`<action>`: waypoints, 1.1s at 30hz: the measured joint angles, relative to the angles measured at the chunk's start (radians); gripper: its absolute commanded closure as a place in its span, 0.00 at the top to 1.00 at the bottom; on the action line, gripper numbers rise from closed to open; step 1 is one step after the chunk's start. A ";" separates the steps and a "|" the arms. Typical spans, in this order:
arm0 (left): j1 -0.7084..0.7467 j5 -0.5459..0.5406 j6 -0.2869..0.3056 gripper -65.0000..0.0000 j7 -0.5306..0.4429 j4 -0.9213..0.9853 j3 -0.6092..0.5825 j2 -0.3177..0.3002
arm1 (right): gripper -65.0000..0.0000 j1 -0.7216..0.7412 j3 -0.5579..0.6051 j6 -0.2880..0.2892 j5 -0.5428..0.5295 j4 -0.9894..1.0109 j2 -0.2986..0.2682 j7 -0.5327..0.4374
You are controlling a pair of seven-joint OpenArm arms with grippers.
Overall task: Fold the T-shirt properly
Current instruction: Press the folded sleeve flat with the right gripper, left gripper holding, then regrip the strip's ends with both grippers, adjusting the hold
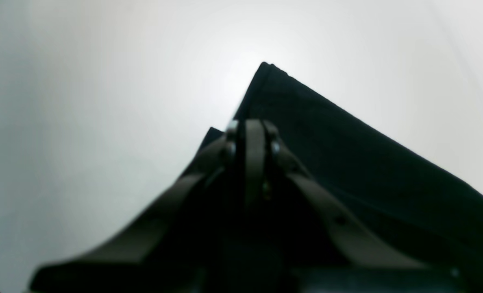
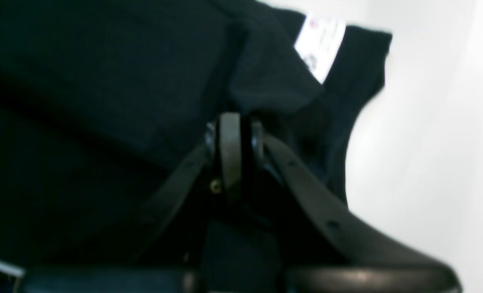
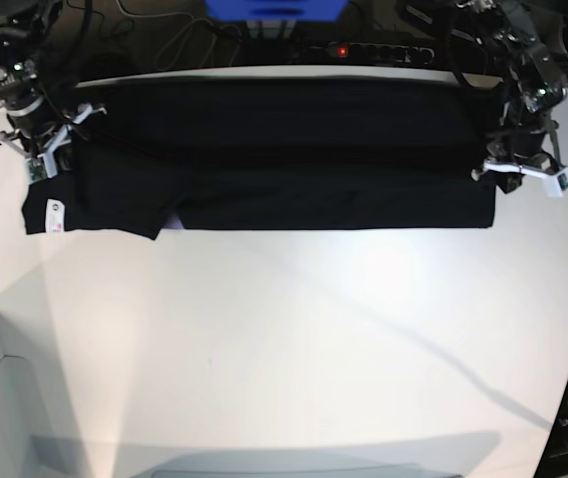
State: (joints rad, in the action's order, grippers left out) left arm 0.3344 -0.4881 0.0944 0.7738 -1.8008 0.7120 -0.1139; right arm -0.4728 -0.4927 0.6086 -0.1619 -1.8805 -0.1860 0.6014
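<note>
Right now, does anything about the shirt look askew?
Yes. The T-shirt lies as a long band, but its end by the right gripper hangs lower, a sleeve flap with the white tag exposed.

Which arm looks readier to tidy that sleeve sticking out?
Probably the right gripper: it pinches the large black cloth T-shirt beside the sleeve and small white tag. The left gripper holds the far end.

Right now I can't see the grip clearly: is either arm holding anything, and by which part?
Both jaws are shut on the T-shirt: the left gripper pinches one end's edge, the right gripper the opposite end near the white tag.
</note>
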 measured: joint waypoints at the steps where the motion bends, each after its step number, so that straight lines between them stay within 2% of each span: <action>1: 0.000 0.000 0.000 0.00 0.000 0.010 0.000 0.000 | 0.00 -0.004 0.000 0.000 0.000 0.000 0.000 0.000; 7: 0.001 0.004 0.000 0.00 0.000 0.041 0.000 0.000 | 0.00 -0.037 -0.021 0.001 -0.004 0.000 -0.013 -0.005; 10: 0.010 0.004 0.000 0.00 0.002 0.039 0.000 -0.003 | 0.02 -0.034 -0.022 0.070 0.000 0.003 -0.013 0.005; 11: 0.015 0.003 0.000 0.00 0.002 0.039 -0.001 -0.009 | 0.04 -0.031 -0.021 0.076 0.000 0.004 -0.013 0.004; 14: 0.026 0.004 0.000 0.00 0.000 0.039 -0.001 -0.015 | 0.08 -0.031 -0.022 0.076 0.000 0.006 -0.011 0.004; 20: 0.068 0.002 0.000 0.00 0.001 0.040 -0.001 -0.015 | 0.08 -0.032 -0.022 0.076 0.000 0.012 -0.010 0.000; 31: 0.063 0.000 0.000 0.00 0.000 0.041 -0.005 -0.016 | 0.09 -0.027 -0.021 0.076 0.000 0.076 -0.016 0.008; 33: 0.061 0.001 0.000 0.00 0.000 0.041 -0.005 -0.016 | 0.13 -0.027 -0.021 0.075 0.000 0.076 -0.027 0.006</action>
State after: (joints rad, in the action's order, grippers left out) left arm 0.3958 -0.4873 0.0944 0.7742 -1.7596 0.7071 -0.1299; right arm -0.4995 -0.5140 0.6838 -0.1616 -1.8042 -0.2127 0.6071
